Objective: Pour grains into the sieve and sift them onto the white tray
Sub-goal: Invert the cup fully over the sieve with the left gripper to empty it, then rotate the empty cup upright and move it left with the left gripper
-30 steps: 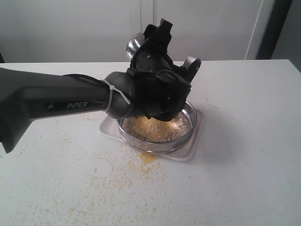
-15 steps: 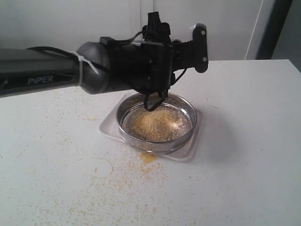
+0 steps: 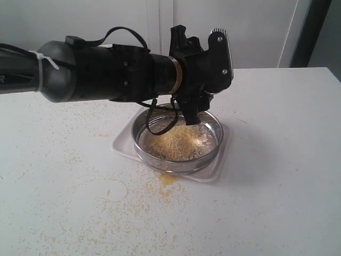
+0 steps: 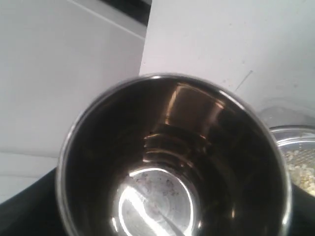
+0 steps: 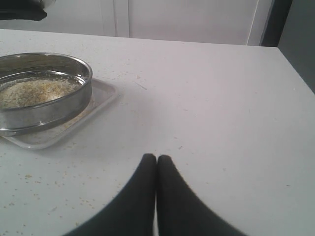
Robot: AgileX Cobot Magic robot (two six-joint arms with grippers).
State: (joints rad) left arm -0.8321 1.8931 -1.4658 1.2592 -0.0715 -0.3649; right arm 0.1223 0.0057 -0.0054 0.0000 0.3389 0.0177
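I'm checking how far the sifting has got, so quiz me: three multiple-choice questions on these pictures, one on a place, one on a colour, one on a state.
1. The sieve sits: A on a stove, B on the tray, C on a plate.
2. The grains in it look mostly: A yellow, B green, C black.
3. The cup is: A brimful, B half full, C nearly empty.
B, the tray's rim shows under it; A, a yellow heap; C, only specks on its bottom.
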